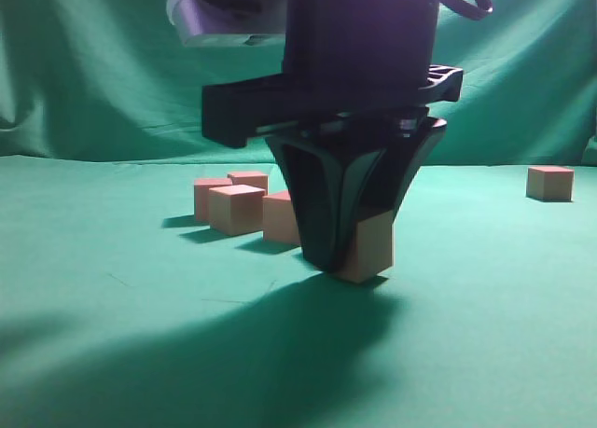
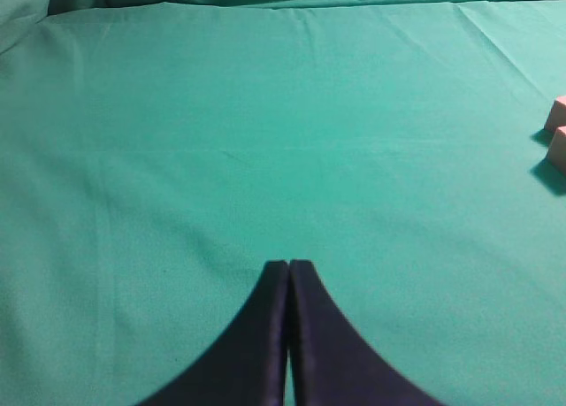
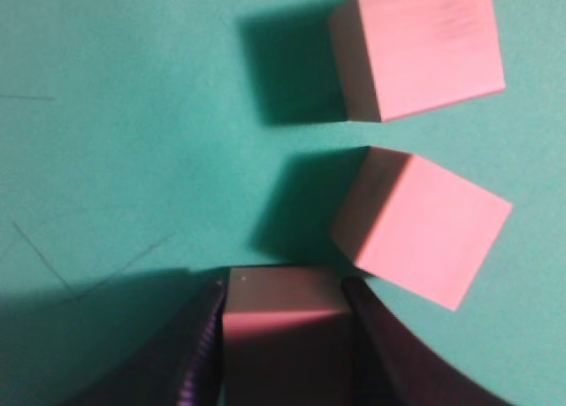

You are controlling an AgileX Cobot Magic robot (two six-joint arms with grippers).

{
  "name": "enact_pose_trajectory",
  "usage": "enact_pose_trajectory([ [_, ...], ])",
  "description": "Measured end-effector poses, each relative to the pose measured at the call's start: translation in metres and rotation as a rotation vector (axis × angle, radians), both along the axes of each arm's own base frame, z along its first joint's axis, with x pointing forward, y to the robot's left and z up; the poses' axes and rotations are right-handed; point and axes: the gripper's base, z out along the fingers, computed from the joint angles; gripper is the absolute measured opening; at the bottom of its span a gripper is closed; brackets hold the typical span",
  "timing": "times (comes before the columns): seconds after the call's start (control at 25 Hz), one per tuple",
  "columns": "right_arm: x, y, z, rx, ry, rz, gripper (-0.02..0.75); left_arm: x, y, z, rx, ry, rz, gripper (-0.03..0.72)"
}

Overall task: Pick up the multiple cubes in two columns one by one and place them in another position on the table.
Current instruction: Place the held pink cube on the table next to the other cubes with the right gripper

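The cubes (image 1: 238, 207) are sitting in a cluster on the table (image 1: 112, 353), at ten o'clock from the right gripper (image 1: 350, 260). That gripper is clamping one cube (image 1: 368, 249) by opposite sides, tilted with a bottom corner at the cloth, apparently mid-lift or mid-placement. One separate cube (image 1: 549, 182) is resting at two o'clock. Two neighbours (image 3: 416, 220) are crowding the held block closely. The left gripper (image 2: 288, 269) is hanging pressed together, holding nothing.

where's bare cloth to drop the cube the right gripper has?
Free: the table between the right gripper with its held cube and the lone cube far right; also the near-left foreground, and the wide stretch ahead of the shut left gripper. Crowded: the cube cluster just behind-left of the right gripper.
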Motion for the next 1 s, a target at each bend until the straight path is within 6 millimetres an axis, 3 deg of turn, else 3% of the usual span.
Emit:
enact_pose_trajectory([
  [0.96,0.0,0.0,0.0,0.0,0.0,0.0,0.263,0.0,0.0,0.0,0.0,0.0,0.0,0.0],
  [1.0,0.0,0.0,0.0,0.0,0.0,0.0,0.307,0.0,0.0,0.0,0.0,0.0,0.0,0.0],
])
